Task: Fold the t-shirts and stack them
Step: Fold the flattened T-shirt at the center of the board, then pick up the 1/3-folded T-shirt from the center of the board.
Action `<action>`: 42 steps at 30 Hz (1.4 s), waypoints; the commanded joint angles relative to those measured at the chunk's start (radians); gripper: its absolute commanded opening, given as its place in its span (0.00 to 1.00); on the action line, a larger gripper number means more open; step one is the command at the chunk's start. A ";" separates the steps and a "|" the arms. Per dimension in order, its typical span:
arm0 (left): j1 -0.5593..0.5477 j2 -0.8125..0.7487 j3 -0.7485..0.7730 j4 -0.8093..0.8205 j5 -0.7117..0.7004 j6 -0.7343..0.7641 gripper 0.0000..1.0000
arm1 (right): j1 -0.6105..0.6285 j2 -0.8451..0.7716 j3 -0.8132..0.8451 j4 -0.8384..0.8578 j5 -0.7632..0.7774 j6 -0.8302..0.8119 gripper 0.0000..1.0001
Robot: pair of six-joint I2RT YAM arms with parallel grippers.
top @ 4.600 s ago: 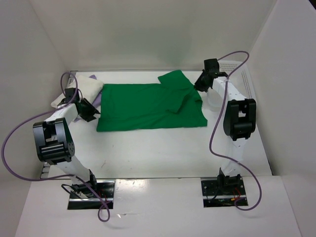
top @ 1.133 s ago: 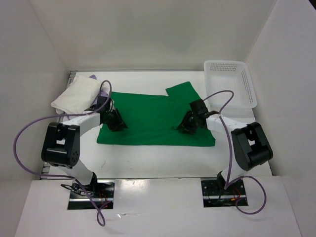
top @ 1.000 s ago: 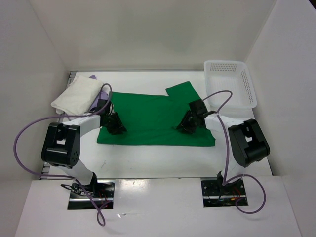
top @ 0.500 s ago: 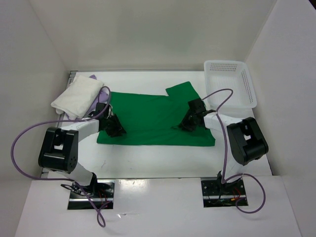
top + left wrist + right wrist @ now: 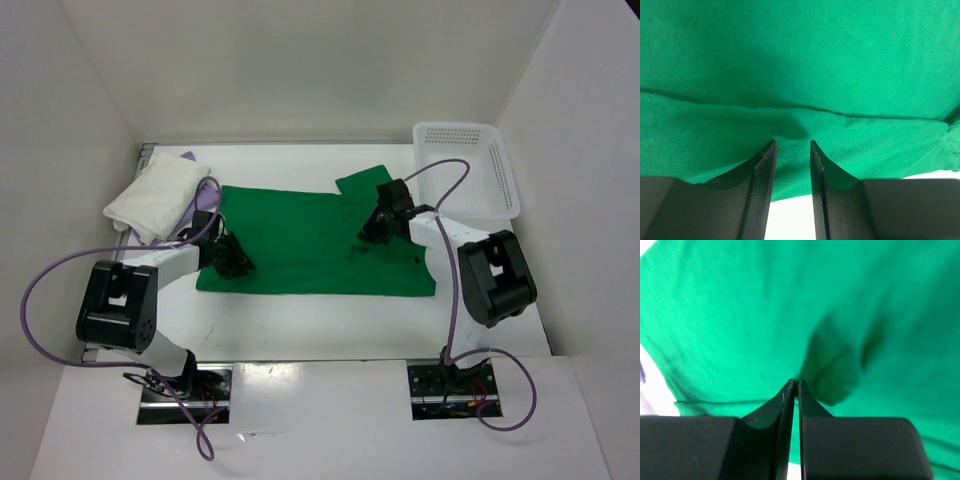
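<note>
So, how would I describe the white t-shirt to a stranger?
On the table, look at the far left corner, beside the green t-shirt spread flat in the middle. The white t-shirt lies folded into a thick pad over a lavender t-shirt. Unlike the white basket at far right, it is soft cloth.

Pincer [image 5: 794, 383] moves above green t-shirt [image 5: 740, 315] (shut, empty).

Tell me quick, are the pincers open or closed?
Left pincer: slightly apart on the shirt; grip cannot be told.
Right pincer: closed, empty above the shirt.
</note>
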 commanded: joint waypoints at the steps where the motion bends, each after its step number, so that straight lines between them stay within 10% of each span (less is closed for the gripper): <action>1: -0.002 0.003 -0.042 -0.030 -0.021 -0.001 0.41 | 0.003 0.052 0.097 -0.008 0.006 -0.030 0.09; 14: -0.002 -0.115 0.024 -0.097 -0.003 -0.010 0.42 | 0.003 0.205 0.340 -0.086 -0.004 -0.094 0.47; 23: -0.002 -0.077 0.004 -0.064 0.017 -0.001 0.42 | 0.012 -0.129 -0.034 -0.060 -0.037 -0.084 0.09; 42: -0.002 0.104 -0.127 -0.113 0.140 -0.007 0.59 | 0.153 -0.103 -0.347 -0.015 -0.017 0.013 0.04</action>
